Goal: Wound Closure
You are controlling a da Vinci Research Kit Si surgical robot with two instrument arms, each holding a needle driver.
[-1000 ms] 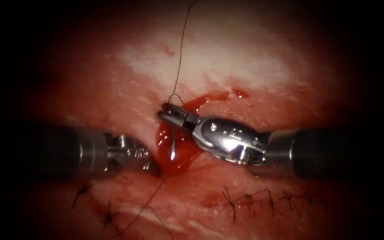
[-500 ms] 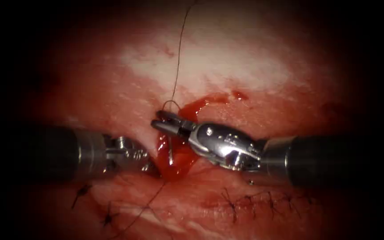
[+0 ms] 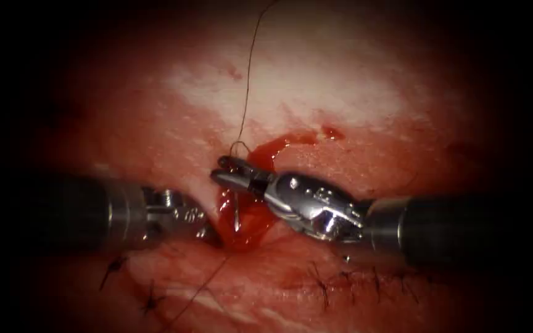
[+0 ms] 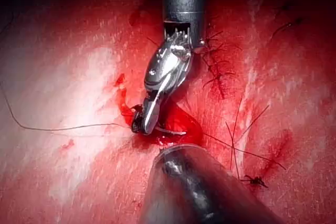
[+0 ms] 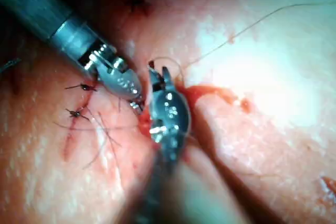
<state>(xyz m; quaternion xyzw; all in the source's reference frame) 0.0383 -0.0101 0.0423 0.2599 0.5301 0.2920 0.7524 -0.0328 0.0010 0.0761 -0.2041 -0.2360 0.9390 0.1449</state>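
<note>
On the tissue (image 3: 291, 86), the open part of the cut (image 3: 248, 216) is pooled with red fluid. My right tool (image 3: 222, 170) reaches in from the right, its jaws shut on the curved needle (image 3: 237, 213) near its tail. The needle hangs down from the jaws into the fluid; its tip is hidden. Thread (image 3: 248, 80) rises from a small loop at the tail and runs away upward. My left tool (image 3: 210, 231) rests its tip on the cut's left edge. In the right wrist view, the right tool (image 5: 159, 72) stands just beside the left tool (image 5: 137, 103).
Finished dark stitches (image 3: 340, 277) close the cut to the lower right, and others (image 3: 118, 265) lie to the lower left. A second strand of thread (image 3: 198, 290) trails from the cut toward the lower left. Thread (image 4: 63, 128) also lies across the pale tissue.
My right tool has shifted slightly left and down, carrying the needle with it, so the needle sits lower in the red fluid. The left tool has barely moved.
</note>
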